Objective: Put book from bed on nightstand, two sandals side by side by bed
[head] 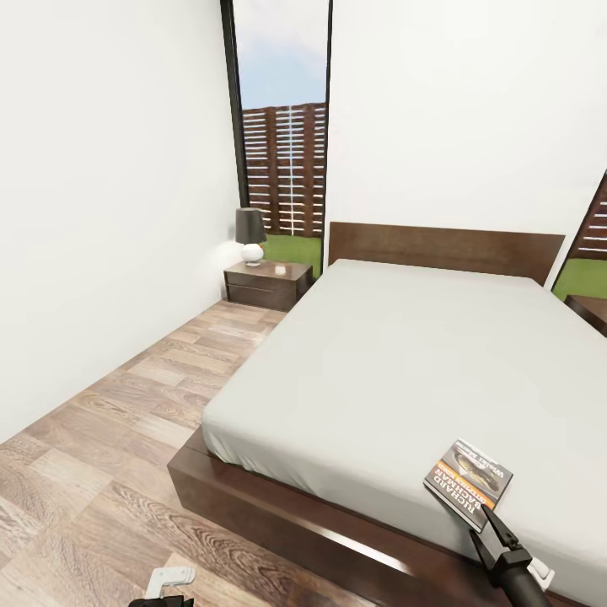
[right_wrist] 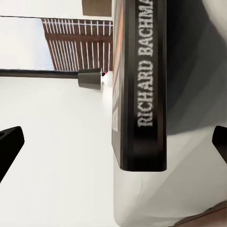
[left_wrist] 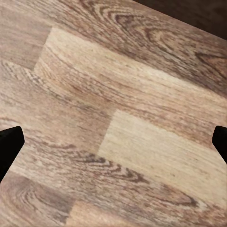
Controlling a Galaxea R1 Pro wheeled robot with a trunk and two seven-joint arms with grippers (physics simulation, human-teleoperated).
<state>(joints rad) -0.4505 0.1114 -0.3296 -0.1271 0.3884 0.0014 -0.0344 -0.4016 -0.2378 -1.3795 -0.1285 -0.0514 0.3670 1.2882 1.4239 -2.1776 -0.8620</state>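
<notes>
Book (head: 469, 483) lies flat near the middle of bed's (head: 405, 354) foot edge, long axis angling toward the foot edge, directly ahead of the right gripper (head: 491, 523), jaws wide and empty, spine-on between them.

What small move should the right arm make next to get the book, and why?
Probably ease the right gripper forward a little, then close. Its fingers are spread wide and the book lies flat near the bed's foot edge, its spine between the fingertips in the right wrist view, but not yet deep between them.
</notes>
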